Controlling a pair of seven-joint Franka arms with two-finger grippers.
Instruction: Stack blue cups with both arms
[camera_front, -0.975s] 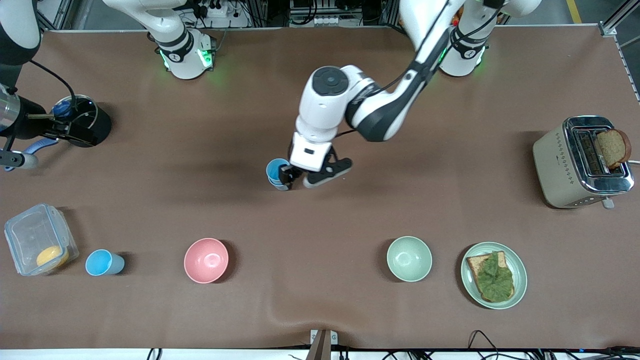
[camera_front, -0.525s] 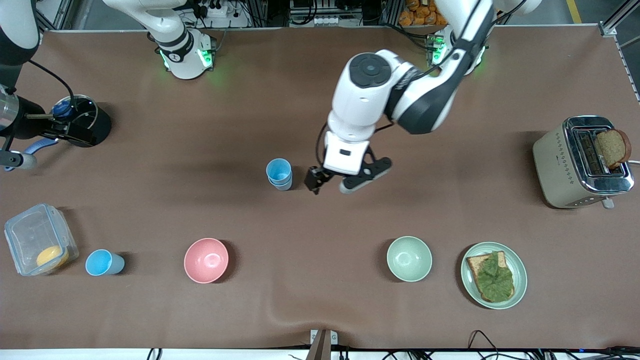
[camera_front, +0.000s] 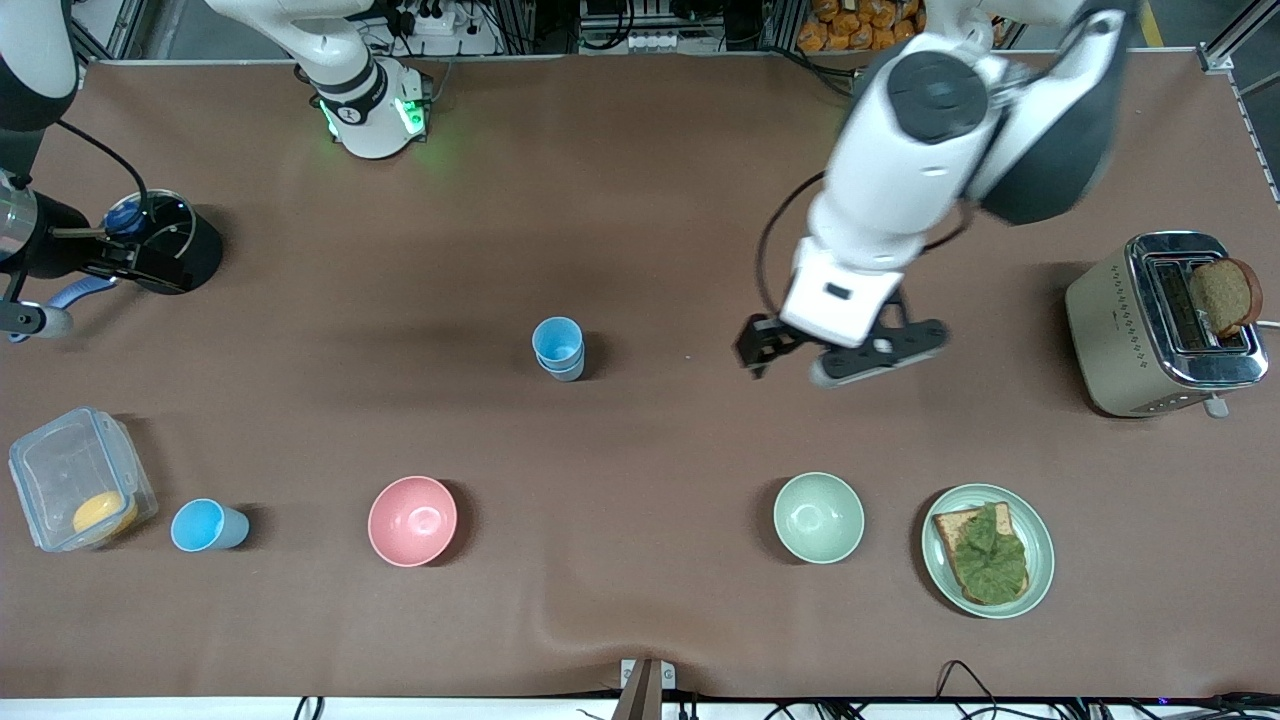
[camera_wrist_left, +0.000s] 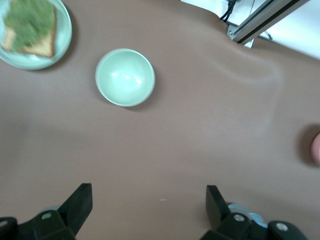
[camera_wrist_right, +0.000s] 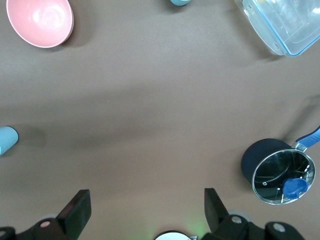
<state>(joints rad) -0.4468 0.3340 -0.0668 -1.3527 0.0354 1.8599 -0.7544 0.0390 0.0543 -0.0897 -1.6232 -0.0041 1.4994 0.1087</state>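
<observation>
lone blue cup (camera_front: 207, 526) lower left: light, slick, tippy, pinch at rim; left hand (camera_front: 838, 358) and right hand (camera_wrist_right: 145, 217) both released, empty.

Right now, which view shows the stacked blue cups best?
The front view: the stacked blue cups stand whole, mid-table. Left wrist view shows only a sliver past the left gripper; right wrist view cuts them at the frame edge.

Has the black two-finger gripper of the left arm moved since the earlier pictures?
Yes. The left gripper has left the stacked light-blue plastic cups and moved toward the beige toaster; it is open and empty.
</observation>
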